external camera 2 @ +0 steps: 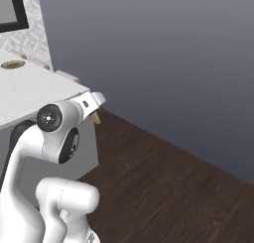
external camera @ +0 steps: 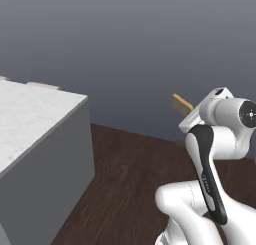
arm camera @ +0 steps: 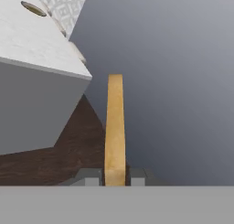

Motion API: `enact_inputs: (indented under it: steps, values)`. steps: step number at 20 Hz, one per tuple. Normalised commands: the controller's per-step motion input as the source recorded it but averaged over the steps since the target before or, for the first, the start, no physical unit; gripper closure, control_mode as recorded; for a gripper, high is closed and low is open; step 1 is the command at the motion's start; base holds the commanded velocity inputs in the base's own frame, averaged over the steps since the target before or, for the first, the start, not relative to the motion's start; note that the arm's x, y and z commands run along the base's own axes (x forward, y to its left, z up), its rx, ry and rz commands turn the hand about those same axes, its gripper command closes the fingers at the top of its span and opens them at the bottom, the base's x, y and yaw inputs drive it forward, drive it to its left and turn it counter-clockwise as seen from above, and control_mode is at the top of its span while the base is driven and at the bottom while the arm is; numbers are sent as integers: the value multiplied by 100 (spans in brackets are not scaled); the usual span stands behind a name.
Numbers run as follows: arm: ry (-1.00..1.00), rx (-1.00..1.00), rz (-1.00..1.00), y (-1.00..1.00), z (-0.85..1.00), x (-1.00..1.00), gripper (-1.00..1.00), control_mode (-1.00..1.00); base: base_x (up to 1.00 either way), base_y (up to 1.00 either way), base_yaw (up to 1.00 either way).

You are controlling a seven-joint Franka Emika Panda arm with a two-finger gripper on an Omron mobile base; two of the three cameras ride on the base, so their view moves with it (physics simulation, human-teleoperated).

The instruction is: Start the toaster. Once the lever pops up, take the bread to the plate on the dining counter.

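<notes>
**Tan slice carried edge-on, plate off at the far end of the surface**

Tan and crust-brown, the bread [arm camera: 114,127] stands clamped between the two dark fingertips of the pincer [arm camera: 114,176], which is closed down to the slice's thickness and has hold of its lower edge. In the hand view the slice is seen edge-on, its long axis running straight out from the pincer, away from the hand. In the left base view the bread [external camera: 182,104] juts out beyond the white wrist, up in the air over the dark wood floor [external camera: 130,179], touching nothing else.

The relation that matters: the plate [arm camera: 33,8] lies ahead and to the left of the held slice as the hand view shows it, on top of the white marble surface [arm camera: 32,45], far back from the near corner. In the right base view the plate [external camera 2: 12,64] sits near the far edge of that surface [external camera 2: 34,91], well apart from the pincer.

The likely step is carriage towards the plate. The surface's near corner and grey side panel [arm camera: 36,109] lie between; the slice must probably clear that edge from above. A patterned wall [external camera 2: 30,33] stands behind the surface.
</notes>
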Motion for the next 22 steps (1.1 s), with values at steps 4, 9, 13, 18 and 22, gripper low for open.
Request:
enact_inputs:
  steps: [4, 9, 13, 18, 22]
  values:
    - [0, 0, 0, 0, 0, 0, 100, 100, 100, -6, 7]
    - [0, 0, 0, 0, 0, 0, 100, 100, 100, -16, 11]
    - [0, 0, 0, 0, 0, 0, 100, 100, 100, -18, 20]
    - [0, 0, 0, 0, 0, 0, 100, 100, 100, -11, 31]
    - [0, 0, 0, 0, 0, 0, 100, 100, 100, -14, 34]
